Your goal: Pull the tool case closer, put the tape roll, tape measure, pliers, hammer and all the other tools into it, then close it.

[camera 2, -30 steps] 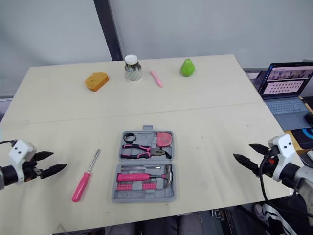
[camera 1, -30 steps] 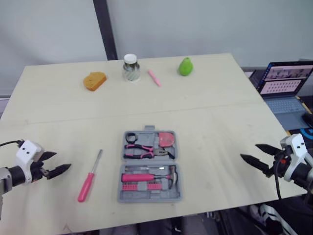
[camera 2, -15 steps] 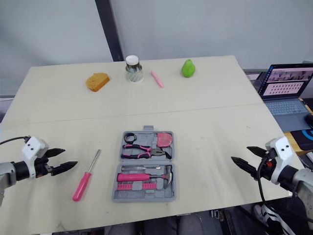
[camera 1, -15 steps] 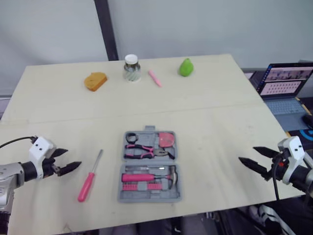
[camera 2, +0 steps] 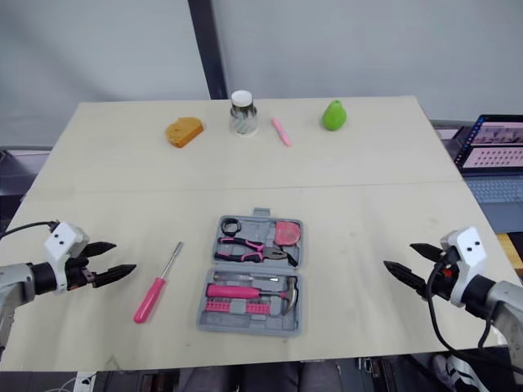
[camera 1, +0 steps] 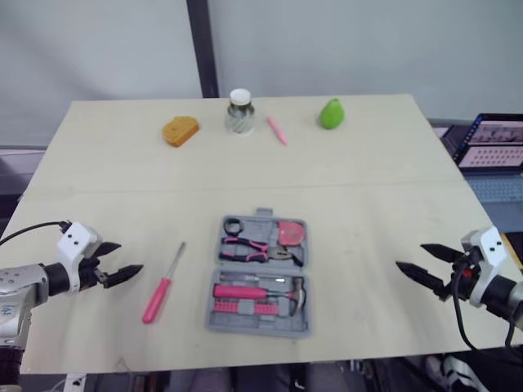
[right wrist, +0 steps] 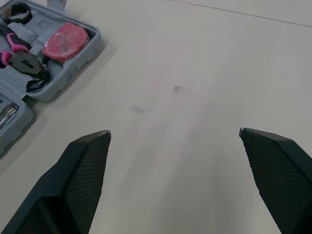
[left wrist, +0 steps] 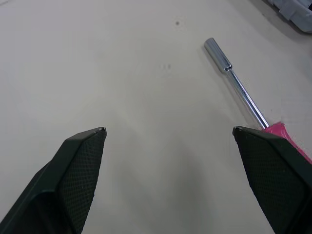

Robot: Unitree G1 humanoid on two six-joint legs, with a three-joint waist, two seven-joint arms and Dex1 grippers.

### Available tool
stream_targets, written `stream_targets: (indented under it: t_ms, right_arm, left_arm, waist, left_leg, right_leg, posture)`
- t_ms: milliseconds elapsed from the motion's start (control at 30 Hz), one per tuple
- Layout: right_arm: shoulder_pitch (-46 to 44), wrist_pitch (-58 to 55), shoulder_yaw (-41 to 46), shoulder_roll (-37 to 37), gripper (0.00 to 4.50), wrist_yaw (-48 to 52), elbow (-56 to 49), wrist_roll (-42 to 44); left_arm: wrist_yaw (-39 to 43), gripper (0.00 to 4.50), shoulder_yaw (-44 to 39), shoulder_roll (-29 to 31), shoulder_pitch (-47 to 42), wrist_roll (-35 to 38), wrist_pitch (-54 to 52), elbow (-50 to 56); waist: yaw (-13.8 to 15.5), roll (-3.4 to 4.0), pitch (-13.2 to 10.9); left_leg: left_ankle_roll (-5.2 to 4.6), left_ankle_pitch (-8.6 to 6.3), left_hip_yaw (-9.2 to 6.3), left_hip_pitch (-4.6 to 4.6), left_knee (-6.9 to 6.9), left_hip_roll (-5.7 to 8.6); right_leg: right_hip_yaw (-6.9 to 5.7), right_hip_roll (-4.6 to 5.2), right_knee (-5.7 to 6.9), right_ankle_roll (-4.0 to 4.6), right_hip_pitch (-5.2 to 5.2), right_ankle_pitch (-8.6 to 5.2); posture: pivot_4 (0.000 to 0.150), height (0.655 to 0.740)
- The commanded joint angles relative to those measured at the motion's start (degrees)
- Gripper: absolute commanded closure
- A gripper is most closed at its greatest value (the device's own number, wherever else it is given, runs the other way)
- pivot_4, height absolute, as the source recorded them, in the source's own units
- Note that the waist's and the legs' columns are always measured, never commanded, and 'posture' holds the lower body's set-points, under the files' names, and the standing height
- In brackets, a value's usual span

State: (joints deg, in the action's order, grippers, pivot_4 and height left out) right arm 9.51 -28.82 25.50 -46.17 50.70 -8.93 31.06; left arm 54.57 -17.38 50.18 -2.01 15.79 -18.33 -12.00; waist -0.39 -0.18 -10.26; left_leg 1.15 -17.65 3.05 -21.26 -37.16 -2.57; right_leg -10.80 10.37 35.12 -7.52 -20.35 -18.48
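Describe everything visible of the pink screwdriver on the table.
The screwdriver has a pink handle and a shiny metal shaft with a thicker cylindrical tip. It lies flat on the table, left of the open tool case and apart from it, handle nearest the robot. The left gripper, jaws open, is near but not touching.

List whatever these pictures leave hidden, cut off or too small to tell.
The screwdriver: left wrist view, pink handle mostly hidden behind the right pincer.
The tool case: right wrist view, cut off by the picture's edge.
The laptop: left eye view, cut by the right edge.
The jar: eye views, contents too small to tell.
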Motion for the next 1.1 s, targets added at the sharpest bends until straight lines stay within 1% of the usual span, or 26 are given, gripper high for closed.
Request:
stream_targets:
  t_ms: [33, 233, 800, 867, 933, 1100]
  right_arm:
    - [0.1, 0.0, 2.1, 0.3, 0.00, -0.5, -1.4, 0.9]
    - [0.3, -0.3, 2.3, 0.1, 0.00, -0.4, -1.8, 1.1]
    - [-1.1, -0.1, 0.9, 0.3, 0.00, -0.8, -1.6, 0.4]
    - [-1.3, -0.1, 1.0, 0.4, 0.00, -0.8, -1.7, 0.4]
    - [-1.7, -0.3, 0.8, 0.4, 0.00, -1.0, -1.7, 0.5]
    - [-2.3, -1.6, 0.8, 0.2, 0.00, -1.1, -2.8, 1.1]
  left_arm:
    - [-0.2, 0.05, -0.2, 0.0, -0.5, 0.4, 0.0, 1.1]
    - [-0.4, 0.05, -0.1, -0.2, -0.4, 0.6, -0.2, 1.6]
    - [-1.7, 0.05, -1.0, -1.4, 1.2, 1.1, -1.2, 3.5]
    - [-2.0, 0.05, -1.6, -1.5, 2.0, 1.4, -1.4, 3.9]
    - [-2.3, 0.05, -2.3, -1.8, 3.0, 1.8, -1.5, 4.5]
    - [-3.7, 0.05, -4.8, -3.3, 6.2, 3.7, -2.5, 7.5]
  waist:
    - [0.6, 0.00, 0.0]
    - [0.5, -0.01, 0.0]
    - [0.4, -0.04, 0.0]
    - [0.1, -0.03, 0.0]
    - [0.1, -0.06, 0.0]
    - [0.3, -0.14, -0.1]
  left_leg:
    - [0.01, 0.01, 0.12, 0.01, -0.01, -0.02]
    - [-0.06, -0.04, 0.57, 0.03, 0.03, -0.05]
    - [-0.08, -0.06, 1.15, 0.00, 0.04, -0.07]
    - [-0.10, -0.07, 1.00, -0.01, 0.09, -0.03]
    - [-0.08, -0.06, 0.62, 0.06, 0.04, -0.02]
    - [-0.08, -0.07, 0.93, 0.01, 0.00, -0.09]
  right_leg:
    - [0.14, -0.02, 0.06, 0.00, -0.09, 0.00]
    - [0.53, -0.04, 0.13, 0.01, -0.36, 0.00]
    - [1.16, -0.06, 0.45, 0.01, -0.91, 0.00]
    - [1.05, -0.02, 0.42, 0.01, -0.77, 0.00]
    - [0.65, 0.00, 0.32, 0.01, -0.47, 0.00]
    - [0.94, -0.06, 0.37, 0.01, -0.70, 0.00]
  posture:
    - [0.150, 0.7400]
    - [0.150, 0.7400]
    - [0.150, 0.7400]
    - [0.150, 0.7400]
    - [0.150, 0.7400]
    - [0.150, 0.7400]
